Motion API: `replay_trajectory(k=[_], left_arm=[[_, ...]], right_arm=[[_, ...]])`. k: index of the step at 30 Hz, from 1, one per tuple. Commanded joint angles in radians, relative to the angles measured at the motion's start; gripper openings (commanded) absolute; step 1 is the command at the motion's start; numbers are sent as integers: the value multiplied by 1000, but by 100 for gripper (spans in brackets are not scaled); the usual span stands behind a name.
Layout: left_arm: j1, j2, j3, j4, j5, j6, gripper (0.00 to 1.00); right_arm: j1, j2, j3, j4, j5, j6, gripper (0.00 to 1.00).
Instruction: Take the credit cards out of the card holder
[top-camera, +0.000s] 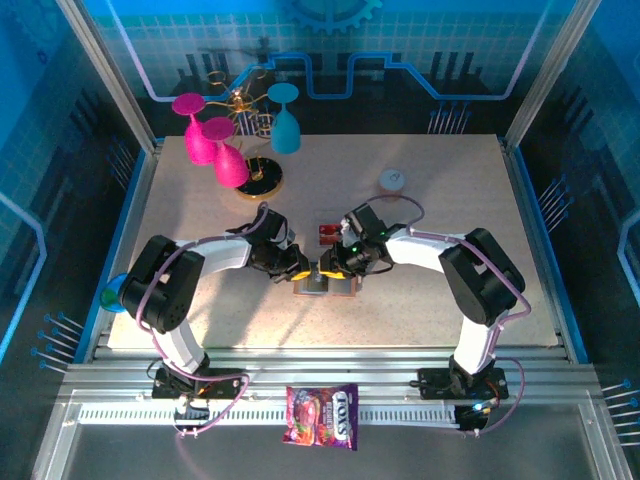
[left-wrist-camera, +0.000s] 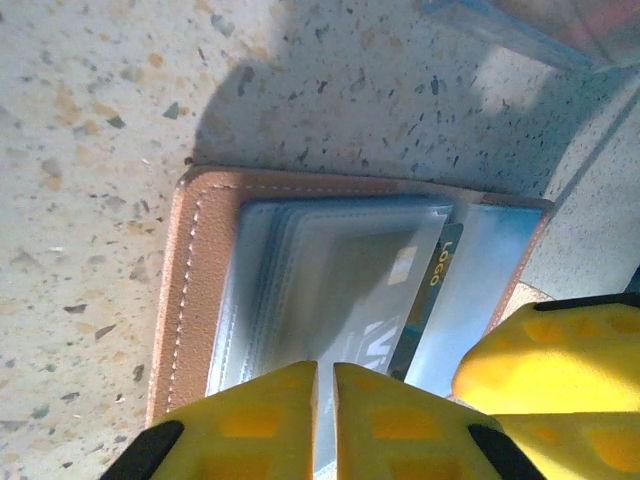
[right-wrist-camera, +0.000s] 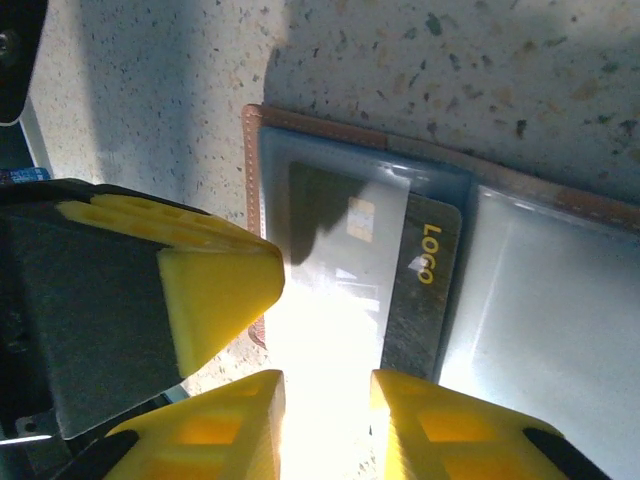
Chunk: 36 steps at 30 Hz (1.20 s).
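two pink goblets (top-camera: 212, 142) and a blue goblet (top-camera: 286, 124) sit upside down by a gold wire stand (top-camera: 258, 176); a small grey disc (top-camera: 393, 179), possibly a lid, lies nearby; a candy packet (top-camera: 322, 416) rests on the front rail.

From above, the left gripper (top-camera: 303, 272) and right gripper (top-camera: 329, 270) cover the upper part of the card holder (top-camera: 325, 290). At the right wrist, glare whites out the gap between the fingers (right-wrist-camera: 450, 430) (held or not, unclear). The dark card (right-wrist-camera: 420, 300) lies half under cloudy pockets (right-wrist-camera: 330, 250).

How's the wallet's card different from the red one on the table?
The dark card has yellow lettering; the red card is mainly red. The dark card sits in the card holder's clear pocket; the red card lies in a clear plastic case on the table. Both are small, flat rectangles.
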Motion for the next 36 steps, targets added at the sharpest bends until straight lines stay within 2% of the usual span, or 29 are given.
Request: replay_trajectory(k=[1,23,36], left_arm=[[-4,-31,27,-46,16,29,13],[-30,18,49,-121,-59,60,8],[-30,41,56,-123,-54,60,7]], right_arm=[[-16,0,-27,49,-39,28,29],[-55,34,-87,111,-62,26,28],[-62,72,-138,258,-138,99,24]])
